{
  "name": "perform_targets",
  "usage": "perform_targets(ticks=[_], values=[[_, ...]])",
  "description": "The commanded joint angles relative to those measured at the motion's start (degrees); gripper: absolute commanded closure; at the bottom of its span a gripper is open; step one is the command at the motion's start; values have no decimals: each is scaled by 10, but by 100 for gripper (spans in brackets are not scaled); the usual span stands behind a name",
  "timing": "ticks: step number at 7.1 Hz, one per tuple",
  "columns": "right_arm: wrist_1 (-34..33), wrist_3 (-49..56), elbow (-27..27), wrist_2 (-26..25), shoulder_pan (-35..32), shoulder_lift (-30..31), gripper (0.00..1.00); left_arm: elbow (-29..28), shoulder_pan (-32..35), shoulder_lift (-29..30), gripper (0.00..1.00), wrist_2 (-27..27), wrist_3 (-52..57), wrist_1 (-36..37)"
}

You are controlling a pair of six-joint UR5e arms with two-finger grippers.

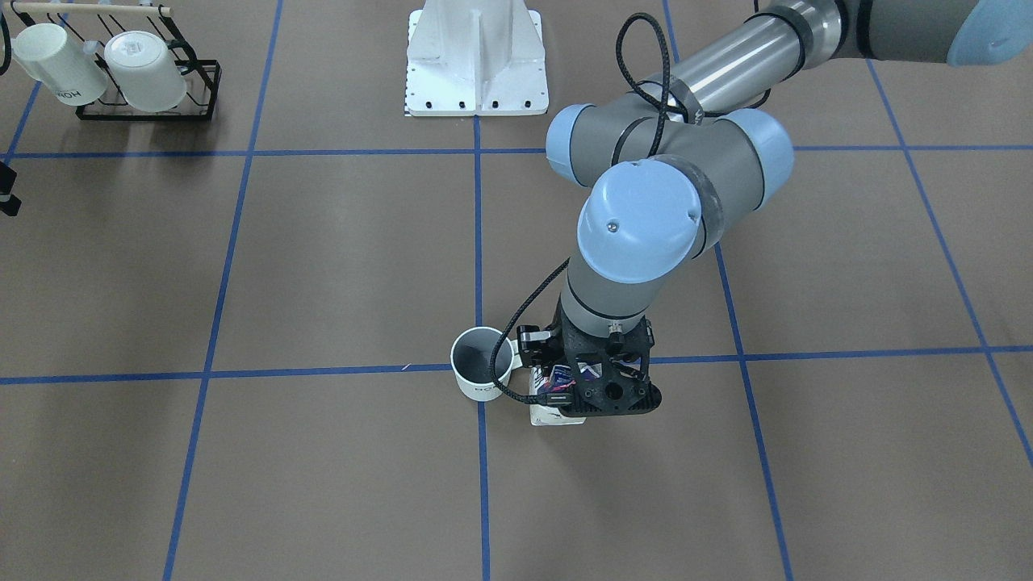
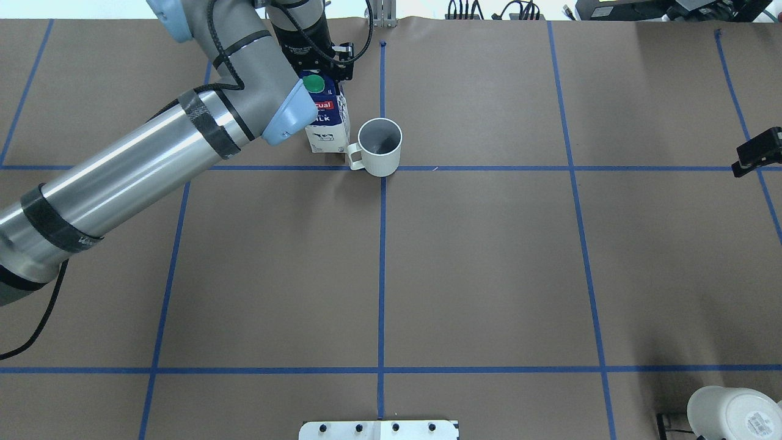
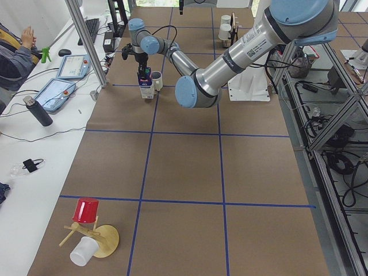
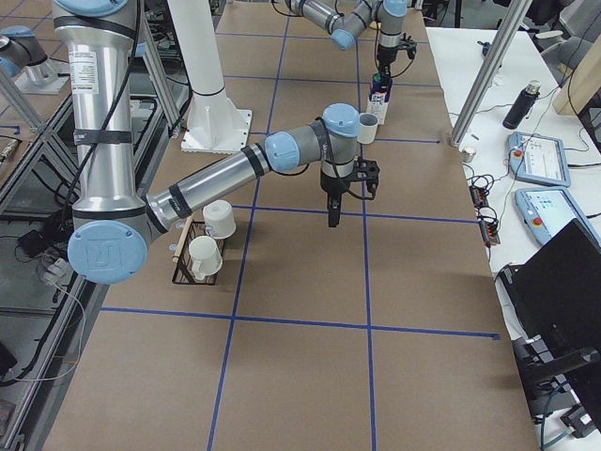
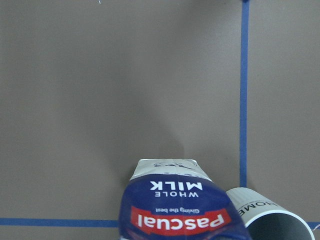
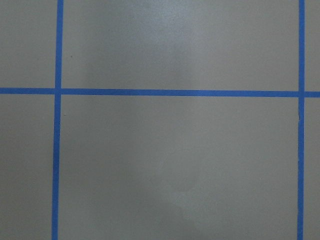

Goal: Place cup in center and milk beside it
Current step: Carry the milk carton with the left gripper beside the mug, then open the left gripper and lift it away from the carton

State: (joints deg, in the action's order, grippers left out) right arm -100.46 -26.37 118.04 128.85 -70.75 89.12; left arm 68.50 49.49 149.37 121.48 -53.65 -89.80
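Note:
The cup [image 1: 482, 365], a white mug with a dark inside, stands upright on the center [image 2: 382, 168] tape crossing, its handle toward the milk. The milk [image 2: 328, 124] stands right beside it, a small gap apart; its base looks down on the surface. My left gripper [image 1: 595, 386] is at the carton's top and is opening; the fingers are hidden. The left wrist view shows the milk [image 5: 180, 212] close below and the cup [image 5: 270, 220] at its right. My right gripper [image 2: 756, 153] hangs over bare surface far to the right; its fingers are unclear.
A black wire rack [image 1: 149, 105] with two white mugs stands beside the white robot base [image 1: 476, 73]. A wooden stand with a red cup [image 3: 86, 210] sits at the table's near left end. Operator tablets and a bottle lie on the side bench [image 3: 54, 92].

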Motion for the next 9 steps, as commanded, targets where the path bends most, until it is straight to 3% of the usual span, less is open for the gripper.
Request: perform_targets(ticks=[1, 4, 6, 8, 9], values=[[0, 0, -2, 0, 1, 0, 0, -6, -1, 0, 2, -2, 0, -13], [0, -4, 3, 5, 0, -4, 0, 47, 39, -16, 2, 5, 0, -5], [1, 2, -9, 4, -4, -10, 0, 183, 94, -151, 2, 51, 95, 25], [4, 2, -11, 4, -11, -10, 0, 325, 173, -267, 2, 60, 280, 147], [4, 2, -11, 4, -18, -11, 0, 368, 215, -344, 2, 60, 380, 157]])
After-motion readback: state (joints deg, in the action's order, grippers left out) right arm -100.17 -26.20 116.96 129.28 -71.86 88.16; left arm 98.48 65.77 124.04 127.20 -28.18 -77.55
